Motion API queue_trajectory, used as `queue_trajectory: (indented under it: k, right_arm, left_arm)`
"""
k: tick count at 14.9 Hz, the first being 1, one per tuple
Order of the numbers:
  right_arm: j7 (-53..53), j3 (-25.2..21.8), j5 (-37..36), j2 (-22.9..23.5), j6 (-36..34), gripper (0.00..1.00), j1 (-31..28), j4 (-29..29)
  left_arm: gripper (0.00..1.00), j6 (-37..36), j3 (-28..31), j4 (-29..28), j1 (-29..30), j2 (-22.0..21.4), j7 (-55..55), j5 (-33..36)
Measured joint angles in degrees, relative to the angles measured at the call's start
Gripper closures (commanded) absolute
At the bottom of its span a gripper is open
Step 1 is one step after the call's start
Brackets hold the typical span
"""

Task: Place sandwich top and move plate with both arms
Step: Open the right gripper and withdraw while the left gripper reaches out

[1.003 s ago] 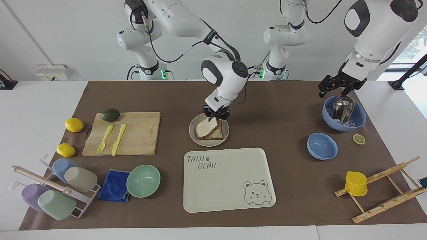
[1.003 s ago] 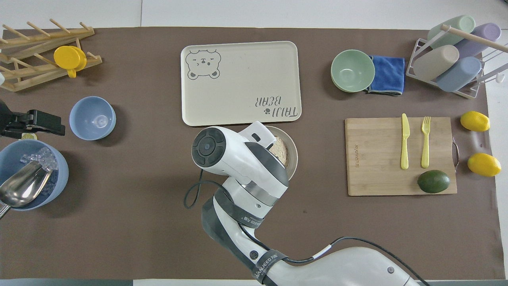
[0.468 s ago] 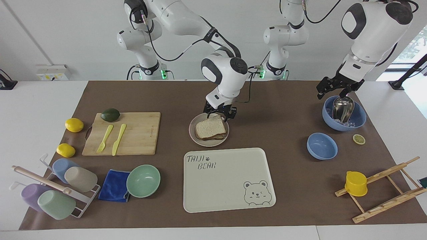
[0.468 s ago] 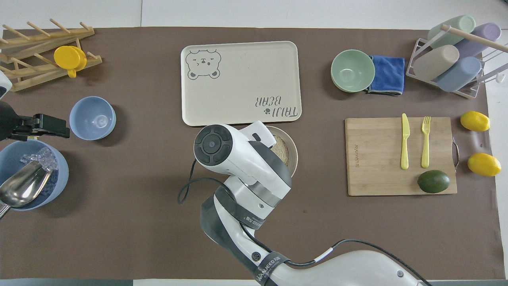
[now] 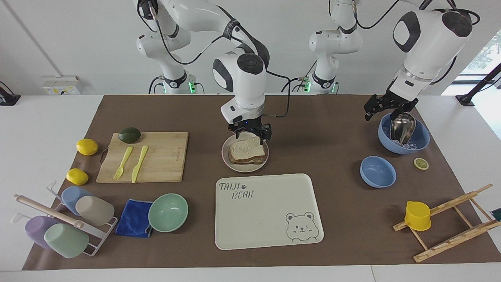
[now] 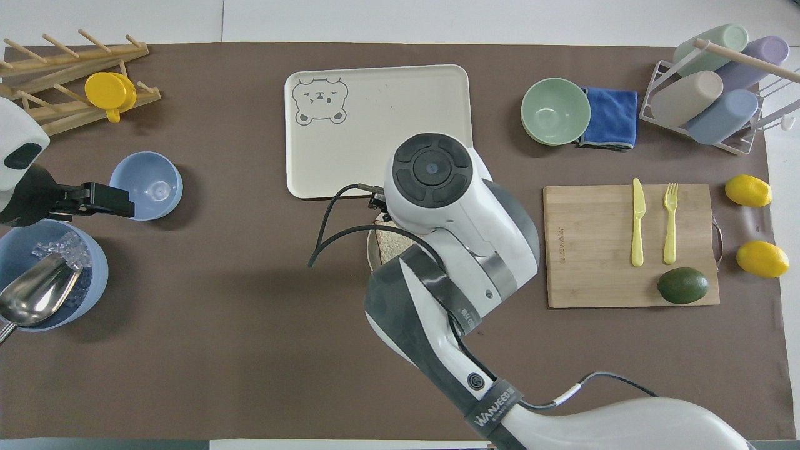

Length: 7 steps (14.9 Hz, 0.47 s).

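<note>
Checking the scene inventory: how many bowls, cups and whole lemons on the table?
Bowls: 3 - green bowl, small blue bowl, blue ice bowl
Cups: 5 - blue cup, beige cup, purple cup, green cup, yellow cup
Whole lemons: 2 - nearer lemon, farther lemon
Total: 10

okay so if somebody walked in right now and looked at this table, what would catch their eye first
Probably the right gripper, open and hanging just above the sandwich top, which lies flat on the stack on the plate mid-table. Next, the big cream bear tray, beside the plate and farther from the robots. Then the left gripper, open over the rim of the blue ice bowl with its metal scoop.
</note>
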Motion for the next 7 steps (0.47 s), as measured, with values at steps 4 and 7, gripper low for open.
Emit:
queue_trajectory:
  k: [4,7]
  right_arm:
    - [-18.1,-0.2,0.2,-4.8,-9.6,0.0,-9.8,0.0]
    - [-30.3,-0.3,1.6,-8.1,-15.9,0.0,-18.0,0.0]
  left_arm:
    - [0.0,5.4,-0.3,-3.6,-4.2,0.0,-5.1,-2.2]
    - [0.0,9.8,-0.6,-6.4,-8.6,1.0,-10.1,-4.9]
